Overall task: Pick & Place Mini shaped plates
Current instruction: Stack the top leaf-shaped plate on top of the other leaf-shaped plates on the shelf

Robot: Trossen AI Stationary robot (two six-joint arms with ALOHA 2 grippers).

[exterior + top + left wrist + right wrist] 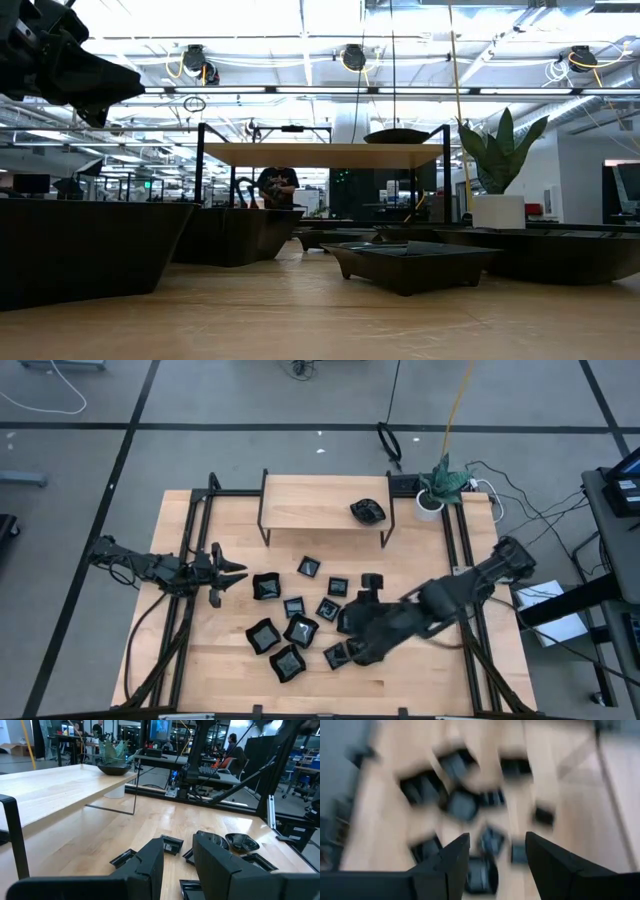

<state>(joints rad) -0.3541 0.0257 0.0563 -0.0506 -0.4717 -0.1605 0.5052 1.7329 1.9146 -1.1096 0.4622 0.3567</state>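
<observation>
Several small glossy black plates (300, 630) lie scattered on the middle of the wooden table, square and roundish ones; in the low view one square plate (410, 262) rests on its base. One roundish wavy plate (368, 511) sits on the raised wooden shelf (320, 505) at the far side and also shows in the left wrist view (114, 768). My right gripper (352, 632) hangs open over the right part of the cluster, its fingers (497, 840) apart above blurred plates (462, 802). My left gripper (235, 570) waits open at the cluster's left (177, 845).
The shelf stands on thin black legs (205, 180) over the far middle of the table. A potted plant (440, 485) sits at the far right corner. Black frame rails (190, 560) run along both sides. Bare wood lies near the front edge (400, 685).
</observation>
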